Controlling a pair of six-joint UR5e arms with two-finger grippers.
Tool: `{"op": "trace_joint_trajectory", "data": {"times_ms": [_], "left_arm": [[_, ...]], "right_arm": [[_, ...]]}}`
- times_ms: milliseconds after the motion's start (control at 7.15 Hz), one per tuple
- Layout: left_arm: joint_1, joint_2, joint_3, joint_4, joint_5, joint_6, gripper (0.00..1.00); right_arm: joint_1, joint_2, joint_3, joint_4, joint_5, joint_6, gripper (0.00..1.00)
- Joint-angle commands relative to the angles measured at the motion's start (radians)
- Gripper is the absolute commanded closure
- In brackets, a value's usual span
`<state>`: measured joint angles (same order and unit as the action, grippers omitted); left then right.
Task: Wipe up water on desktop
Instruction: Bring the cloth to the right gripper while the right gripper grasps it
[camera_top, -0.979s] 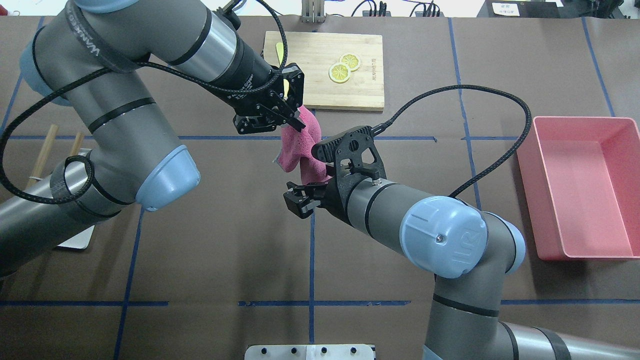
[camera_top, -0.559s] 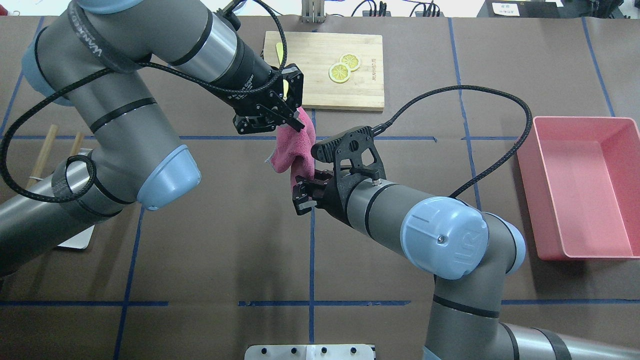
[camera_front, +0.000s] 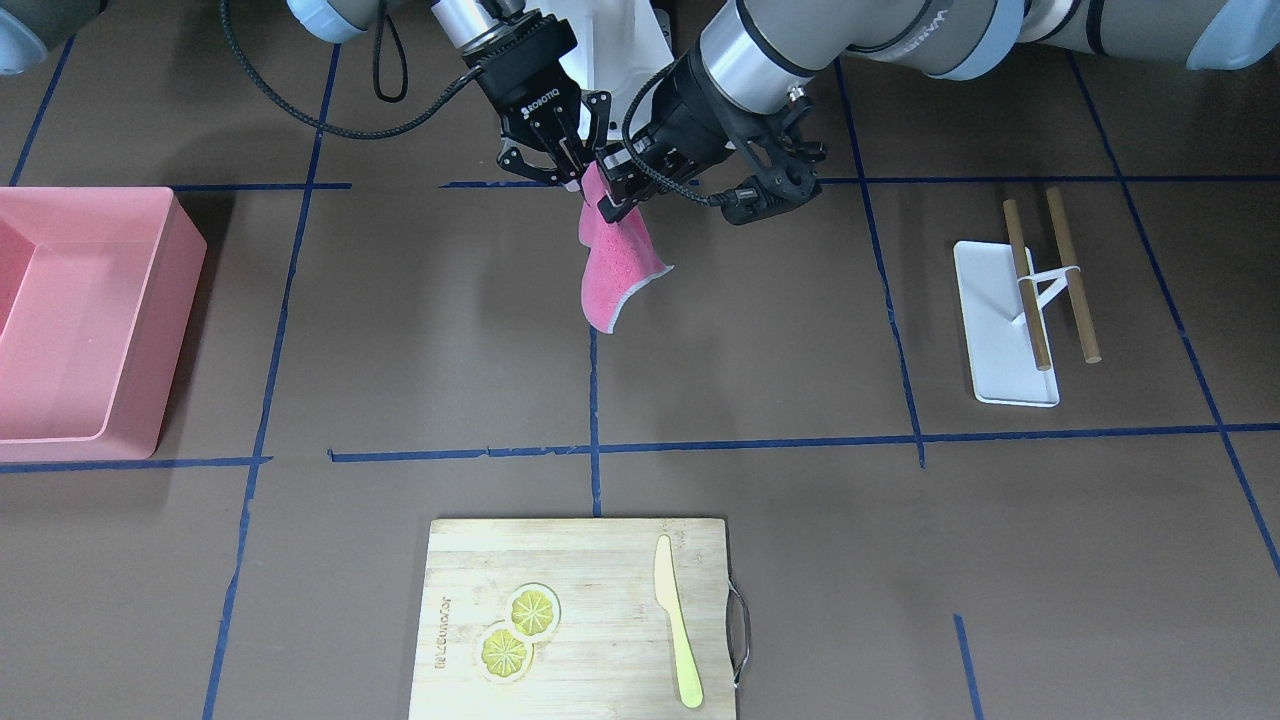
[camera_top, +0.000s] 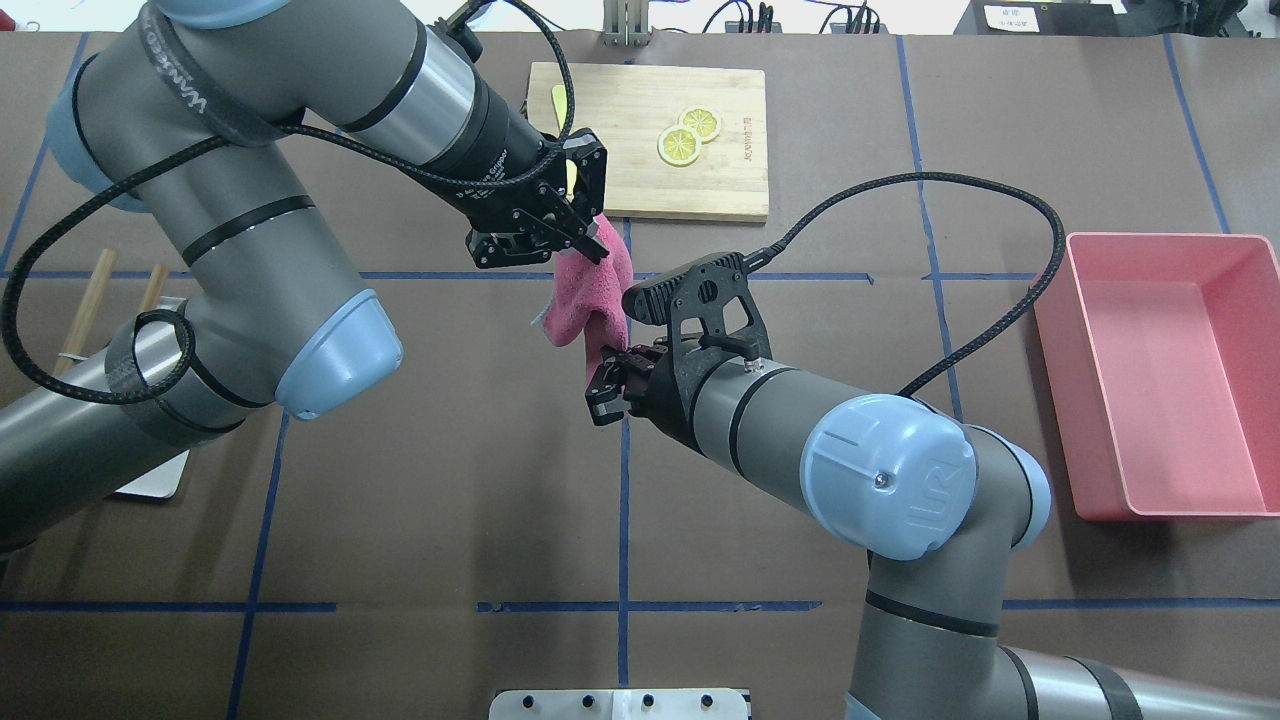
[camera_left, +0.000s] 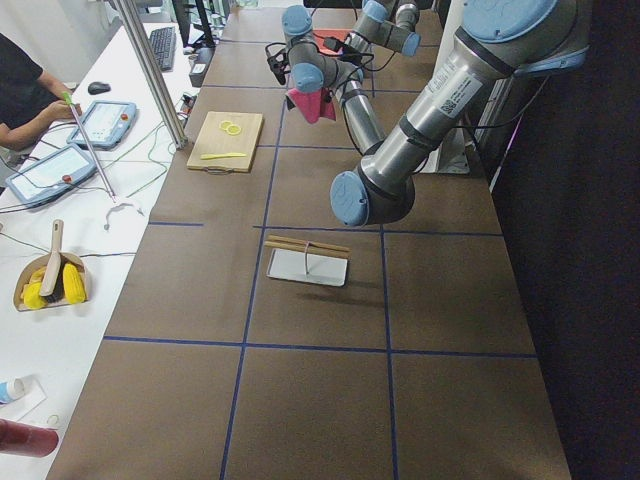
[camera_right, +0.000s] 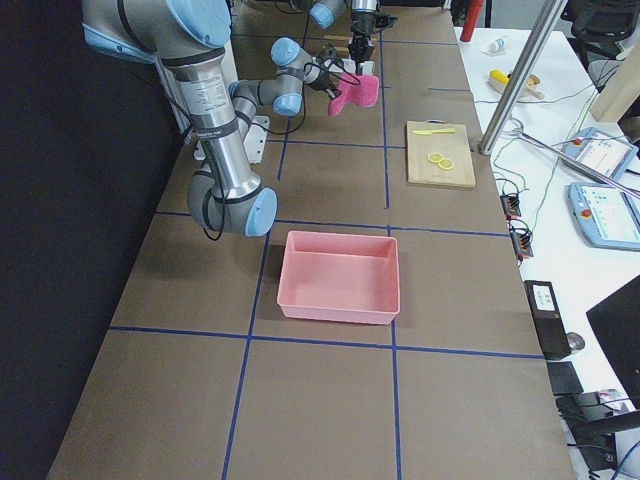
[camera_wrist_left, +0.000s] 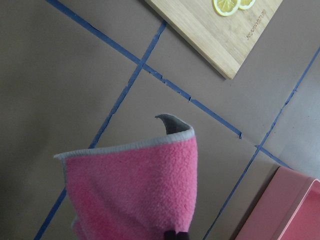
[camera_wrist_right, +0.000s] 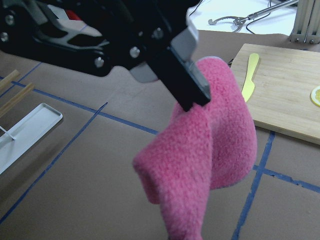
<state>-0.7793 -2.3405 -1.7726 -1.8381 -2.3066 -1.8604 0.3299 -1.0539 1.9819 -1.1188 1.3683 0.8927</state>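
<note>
Above the desktop (camera_top: 400, 500), nearer its far edge, left gripper (camera_top: 597, 240) and right gripper (camera_top: 602, 385) are both clenching the pink cloth (camera_top: 585, 295), so the left should be letting go only once the right is holding firmly.

Pink cloth (camera_front: 612, 265), brown desktop (camera_front: 800, 350) gridded in dark blue, pink bin (camera_front: 175, 330), yellow knife (camera_front: 678, 640)

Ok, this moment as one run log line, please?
left gripper: shut on pink cloth | right gripper: shut on pink cloth | pink cloth: above desktop
</note>
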Motion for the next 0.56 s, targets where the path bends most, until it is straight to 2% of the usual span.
{"op": "trace_joint_trajectory", "data": {"times_ms": [0, 140, 280, 419], "left_arm": [[0.000, 0.004, -0.004, -0.003, 0.000, 0.006, 0.35], [0.000, 0.004, -0.008, -0.001, 0.000, 0.007, 0.08], [0.000, 0.006, -0.013, -0.001, 0.000, 0.006, 0.00], [-0.002, 0.006, -0.013, -0.001, 0.001, 0.006, 0.00]], "right_arm": [[0.000, 0.000, 0.002, 0.001, 0.000, 0.000, 1.00], [0.001, 0.000, 0.003, 0.001, 0.000, 0.000, 1.00], [0.001, 0.000, 0.005, 0.001, 0.000, 0.000, 1.00], [0.001, 0.000, 0.003, 0.001, 0.000, 0.000, 1.00]]}}
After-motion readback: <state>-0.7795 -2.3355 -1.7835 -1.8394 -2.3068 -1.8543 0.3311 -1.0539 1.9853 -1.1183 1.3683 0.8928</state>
